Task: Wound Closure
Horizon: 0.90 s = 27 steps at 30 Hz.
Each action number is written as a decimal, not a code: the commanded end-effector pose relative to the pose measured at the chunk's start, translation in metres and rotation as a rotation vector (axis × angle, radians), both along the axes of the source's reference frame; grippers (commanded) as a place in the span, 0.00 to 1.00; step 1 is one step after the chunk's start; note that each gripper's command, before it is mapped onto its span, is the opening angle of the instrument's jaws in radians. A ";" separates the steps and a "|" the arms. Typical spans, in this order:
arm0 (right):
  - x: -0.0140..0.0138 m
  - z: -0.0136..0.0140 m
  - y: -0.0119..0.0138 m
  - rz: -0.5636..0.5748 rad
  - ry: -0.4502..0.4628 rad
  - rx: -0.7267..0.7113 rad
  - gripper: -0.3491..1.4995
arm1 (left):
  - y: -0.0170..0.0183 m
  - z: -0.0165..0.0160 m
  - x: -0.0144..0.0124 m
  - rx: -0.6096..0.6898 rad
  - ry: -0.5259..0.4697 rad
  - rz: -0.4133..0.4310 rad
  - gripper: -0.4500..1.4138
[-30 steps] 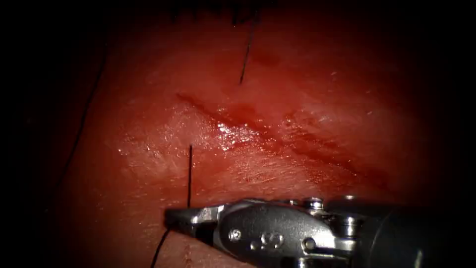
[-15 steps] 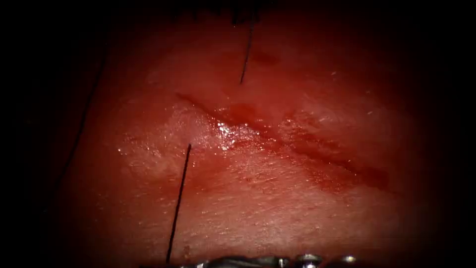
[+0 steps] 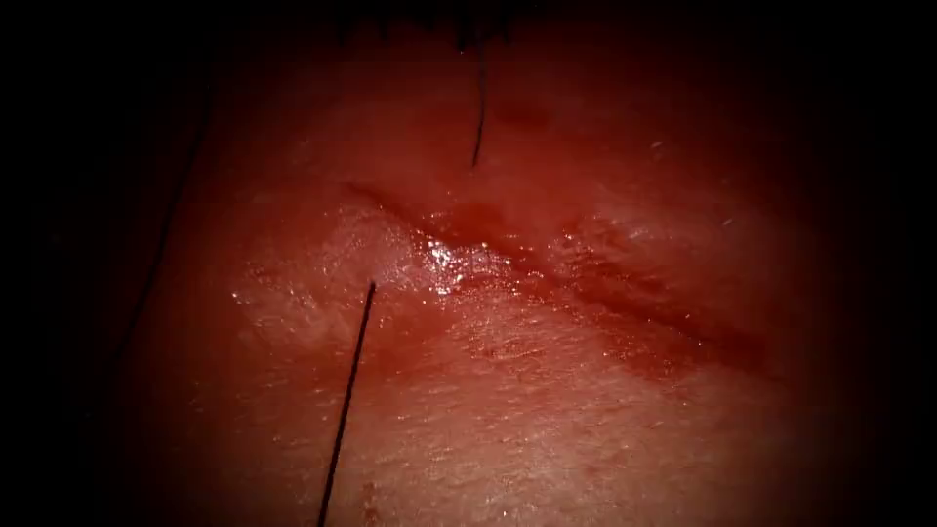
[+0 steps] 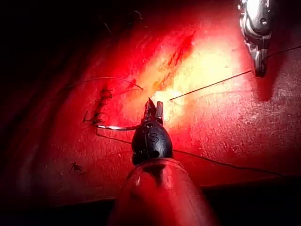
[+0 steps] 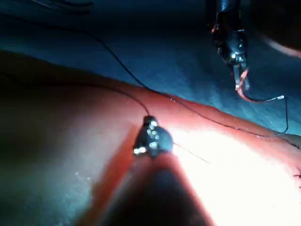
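Observation:
The cut (image 3: 586,293) runs slantwise across the tissue (image 3: 547,429), wet with red fluid. One thread (image 3: 346,400) leaves the tissue on the cut's left side and runs taut to the frame's lower edge. Another strand (image 3: 478,117) meets the tissue on the right side. In the left wrist view my left tool (image 4: 154,107) holds the curved needle (image 4: 117,127) near one end, clear of the tissue. My right tool (image 4: 258,70) is shut on the thread (image 4: 211,84). The right wrist view has the right tool (image 5: 149,121) with thread beside it, and the left tool (image 5: 241,80) gripping the needle (image 5: 258,99).
A faint strand (image 3: 161,234) lies along the tissue's dark left flank. Dark earlier stitches (image 4: 99,106) sit beyond the left tool in the left wrist view. A row of dark thread ends (image 3: 429,24) shows at the far edge of the tissue.
My right tool, shut on the thread, has drawn back towards the camera and left the endoscope view. The thread from the left side of the cut now slants and reaches farther down.

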<state>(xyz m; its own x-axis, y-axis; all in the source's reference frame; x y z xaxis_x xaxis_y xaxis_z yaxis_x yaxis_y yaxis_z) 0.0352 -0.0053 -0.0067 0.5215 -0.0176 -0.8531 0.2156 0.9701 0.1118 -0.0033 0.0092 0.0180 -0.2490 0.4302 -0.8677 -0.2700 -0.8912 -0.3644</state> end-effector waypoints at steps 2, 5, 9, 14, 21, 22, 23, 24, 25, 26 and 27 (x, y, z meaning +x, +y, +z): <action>0.0005 -0.0001 -0.0008 -0.005 -0.005 0.015 0.00 | -0.0001 0.0006 -0.0006 0.000 -0.001 0.001 0.00; 0.0007 -0.0007 -0.0011 -0.023 -0.021 0.029 0.03 | -0.0001 0.0006 -0.0006 0.006 -0.002 -0.001 0.00; 0.0005 -0.0010 0.0020 0.017 0.004 0.047 0.80 | -0.0001 0.0006 -0.0006 0.006 -0.002 -0.001 0.00; -0.0015 -0.0005 0.0090 0.144 0.002 0.006 0.85 | -0.0002 0.0006 -0.0006 0.006 -0.002 -0.001 0.00; -0.0029 0.0043 0.0136 0.189 -0.015 -0.027 0.84 | -0.0002 0.0005 -0.0004 0.006 -0.002 0.000 0.00; -0.0029 0.0043 0.0136 0.189 -0.015 -0.027 0.84 | -0.0002 0.0005 -0.0004 0.006 -0.002 0.000 0.00; -0.0029 0.0058 0.0137 0.193 -0.021 -0.037 0.84 | -0.0002 0.0005 -0.0004 0.006 -0.002 0.000 0.00; -0.0029 0.0067 0.0137 0.197 -0.027 -0.045 0.84 | -0.0002 0.0005 -0.0004 0.006 -0.002 0.000 0.00; -0.0028 0.0073 0.0136 0.198 -0.029 -0.050 0.84 | -0.0002 0.0005 -0.0005 0.006 -0.002 0.000 0.00; -0.0028 0.0082 0.0136 0.199 -0.030 -0.055 0.84 | -0.0002 0.0005 -0.0005 0.006 -0.002 0.000 0.00; -0.0027 0.0090 0.0135 0.199 -0.027 -0.059 0.84 | -0.0002 0.0005 -0.0005 0.006 -0.004 0.002 0.00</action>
